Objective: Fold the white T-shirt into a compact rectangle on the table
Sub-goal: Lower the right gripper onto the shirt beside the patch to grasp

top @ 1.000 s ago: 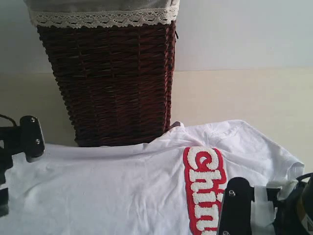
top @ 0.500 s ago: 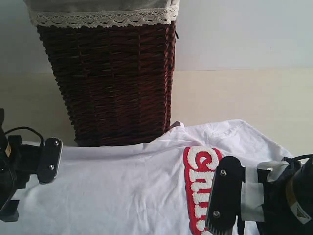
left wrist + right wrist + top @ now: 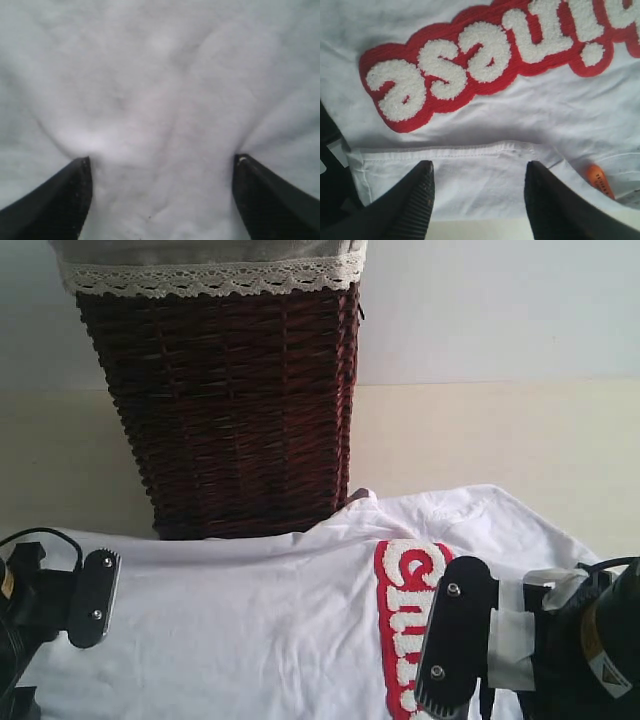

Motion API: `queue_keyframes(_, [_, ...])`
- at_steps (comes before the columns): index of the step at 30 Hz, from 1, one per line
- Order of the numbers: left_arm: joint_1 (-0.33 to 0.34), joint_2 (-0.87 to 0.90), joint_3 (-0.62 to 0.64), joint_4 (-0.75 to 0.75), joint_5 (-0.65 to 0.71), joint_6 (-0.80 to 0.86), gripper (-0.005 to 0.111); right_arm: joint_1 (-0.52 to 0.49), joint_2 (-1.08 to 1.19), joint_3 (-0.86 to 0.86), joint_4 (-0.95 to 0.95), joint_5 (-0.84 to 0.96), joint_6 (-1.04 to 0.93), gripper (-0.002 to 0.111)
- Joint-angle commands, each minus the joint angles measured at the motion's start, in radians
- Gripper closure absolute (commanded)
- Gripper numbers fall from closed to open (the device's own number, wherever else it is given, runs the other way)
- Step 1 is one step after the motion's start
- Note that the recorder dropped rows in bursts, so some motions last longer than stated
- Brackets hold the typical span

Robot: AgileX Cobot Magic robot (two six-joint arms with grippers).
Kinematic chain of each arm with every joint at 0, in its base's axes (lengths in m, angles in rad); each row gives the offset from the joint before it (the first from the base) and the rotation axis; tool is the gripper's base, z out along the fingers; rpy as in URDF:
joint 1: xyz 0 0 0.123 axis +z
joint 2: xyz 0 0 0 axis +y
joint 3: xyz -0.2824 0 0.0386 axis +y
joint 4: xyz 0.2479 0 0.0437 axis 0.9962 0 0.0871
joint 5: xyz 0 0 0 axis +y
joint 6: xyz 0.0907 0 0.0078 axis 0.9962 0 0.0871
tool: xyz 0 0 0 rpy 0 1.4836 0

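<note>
The white T-shirt (image 3: 250, 620) lies spread flat on the table (image 3: 500, 440), its red-outlined fuzzy lettering (image 3: 410, 620) toward the right. My left gripper (image 3: 162, 160) is open, its black fingertips (image 3: 75, 195) pressing into plain white cloth that bunches around them. In the exterior view one left finger (image 3: 93, 598) shows at the lower left over the shirt. My right gripper (image 3: 479, 172) is open, straddling the stitched neck hem (image 3: 470, 150) just below the lettering (image 3: 480, 55), with the orange neck tag (image 3: 597, 181) beside it. One right finger (image 3: 455, 650) covers part of the lettering.
A dark wicker basket (image 3: 230, 410) with a cream lace-trimmed liner (image 3: 210, 275) stands just behind the shirt at the left centre. Bare table shows to the right of the basket and as a strip (image 3: 480, 231) at the shirt's edge.
The left gripper has come in toward the right and dropped lower onto the shirt. The right gripper has shifted left over the lettering. The shirt lies as before.
</note>
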Motion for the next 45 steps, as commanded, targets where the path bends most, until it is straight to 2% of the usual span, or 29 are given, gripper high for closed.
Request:
queue_keyframes(1, [0.036,0.023,0.012,0.024,-0.066,-0.001,0.033,0.004,-0.006,0.002,0.000,-0.013,0.002,0.055])
queue_keyframes(4, [0.048,0.044,0.012,0.024,-0.065,0.001,0.034,0.004,-0.006,0.002,0.000,-0.013,0.002,0.055])
queue_keyframes(7, [0.048,0.060,0.012,0.024,-0.068,0.015,0.045,0.004,-0.006,0.002,0.000,-0.013,0.002,0.055])
queue_keyframes(9, [0.048,0.068,0.012,0.024,-0.073,0.015,0.065,0.004,-0.006,0.002,0.000,-0.013,0.002,0.055])
queue_keyframes(12, [0.048,0.073,0.012,0.018,-0.073,0.015,0.101,0.004,-0.006,0.002,0.000,-0.015,0.002,0.055])
queue_keyframes(13, [0.048,0.073,0.012,0.018,-0.073,0.015,0.106,0.004,-0.006,0.002,-0.004,-0.017,0.002,0.055])
queue_keyframes(17, [0.048,0.073,0.012,0.018,-0.069,0.013,0.106,0.000,-0.006,0.002,-0.091,-0.040,0.002,0.057])
queue_keyframes(21, [0.048,0.063,0.012,0.018,-0.054,-0.010,0.106,-0.065,0.027,0.002,-0.259,-0.046,0.064,0.075])
queue_keyframes(23, [0.048,0.055,0.012,0.018,-0.049,-0.035,0.106,-0.120,0.056,0.002,-0.238,-0.057,0.060,0.080])
queue_keyframes(27, [0.048,0.028,0.012,0.001,-0.046,-0.049,0.106,-0.223,0.162,-0.008,-0.085,-0.124,-0.047,0.081])
queue_keyframes(32, [0.048,0.006,0.012,-0.010,-0.046,-0.049,0.106,-0.277,0.335,-0.111,-0.052,-0.120,-0.114,0.082])
queue_keyframes(34, [0.048,-0.002,0.012,-0.012,-0.046,-0.049,0.106,-0.288,0.401,-0.138,-0.050,-0.105,-0.214,0.092])
queue_keyframes(36, [0.048,-0.005,0.012,-0.017,-0.050,-0.049,0.106,-0.290,0.454,-0.145,-0.056,-0.097,-0.274,0.106])
queue_keyframes(37, [0.048,-0.008,0.012,-0.017,-0.052,-0.049,0.106,-0.290,0.473,-0.147,-0.056,-0.104,-0.277,0.108])
queue_keyframes(41, [0.048,-0.008,0.012,-0.043,-0.083,-0.047,0.106,-0.295,0.504,-0.147,-0.064,-0.203,-0.244,0.108])
queue_keyframes(45, [0.048,-0.008,0.012,-0.046,-0.095,-0.047,0.106,-0.333,0.517,-0.147,-0.048,-0.222,-0.221,0.108])
